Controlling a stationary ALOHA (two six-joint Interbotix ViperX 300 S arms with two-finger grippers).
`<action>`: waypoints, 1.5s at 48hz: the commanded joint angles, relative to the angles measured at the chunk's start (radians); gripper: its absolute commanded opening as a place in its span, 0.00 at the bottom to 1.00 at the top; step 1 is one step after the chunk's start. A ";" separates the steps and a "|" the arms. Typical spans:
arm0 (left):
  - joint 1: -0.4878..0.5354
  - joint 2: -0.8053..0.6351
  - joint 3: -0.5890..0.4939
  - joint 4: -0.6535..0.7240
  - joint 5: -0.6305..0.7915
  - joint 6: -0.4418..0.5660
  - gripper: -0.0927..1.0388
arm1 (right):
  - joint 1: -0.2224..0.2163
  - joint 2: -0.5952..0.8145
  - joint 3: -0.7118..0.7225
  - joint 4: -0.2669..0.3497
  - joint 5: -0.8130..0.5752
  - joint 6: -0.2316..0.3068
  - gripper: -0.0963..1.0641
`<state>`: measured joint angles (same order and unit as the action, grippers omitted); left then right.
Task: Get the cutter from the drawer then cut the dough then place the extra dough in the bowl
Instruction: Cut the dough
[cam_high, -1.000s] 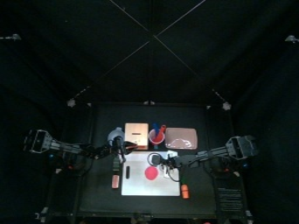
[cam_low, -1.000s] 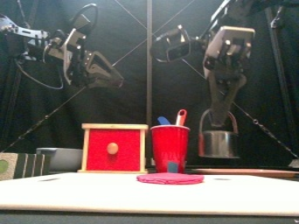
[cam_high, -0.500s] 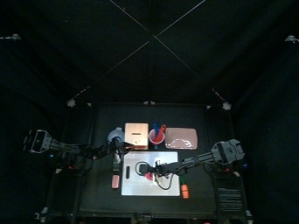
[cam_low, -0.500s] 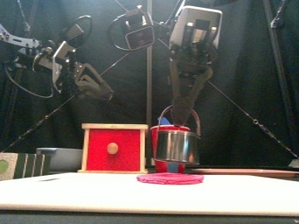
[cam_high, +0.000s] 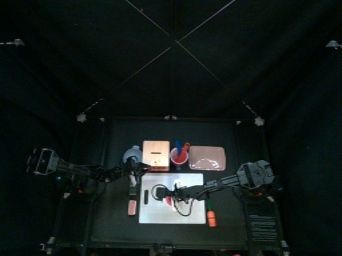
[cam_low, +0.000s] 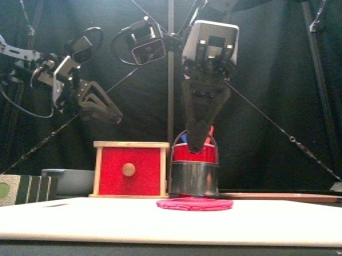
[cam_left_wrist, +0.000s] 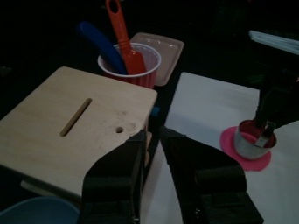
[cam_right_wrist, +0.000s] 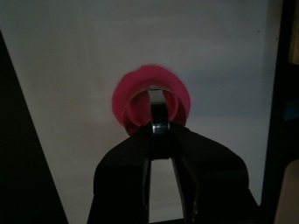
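Directly under the right gripper (cam_right_wrist: 158, 129) hangs the metal cutter (cam_low: 195, 178), centred over the pink dough (cam_low: 195, 204) on the white board (cam_high: 160, 212). Whether its rim touches the dough is unclear. The jaws are pinched tight on the cutter's wire handle. Above the wooden box (cam_low: 131, 168), the left gripper (cam_left_wrist: 155, 144) hovers slightly parted and empty. From the front, the cutter hides most of the red cup (cam_left_wrist: 128, 63).

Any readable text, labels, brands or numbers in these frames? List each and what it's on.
None readable. The wooden box, red cup, cutter and white board show no print, label or number in any view.
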<state>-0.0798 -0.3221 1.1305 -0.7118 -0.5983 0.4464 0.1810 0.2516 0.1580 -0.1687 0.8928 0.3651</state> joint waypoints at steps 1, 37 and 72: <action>0.003 -0.008 -0.012 -0.002 -0.009 0.000 0.65 | -0.012 -0.021 -0.020 0.002 0.014 0.002 0.58; 0.003 -0.008 -0.009 -0.009 -0.009 0.000 0.65 | -0.008 0.000 -0.041 0.025 0.017 0.002 0.57; 0.003 -0.008 -0.003 -0.020 -0.009 0.000 0.65 | -0.011 -0.017 -0.046 0.025 0.000 0.012 0.77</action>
<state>-0.0782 -0.3221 1.1428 -0.7286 -0.5983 0.4449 0.1718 0.2930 0.1350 -0.1442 0.8989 0.3774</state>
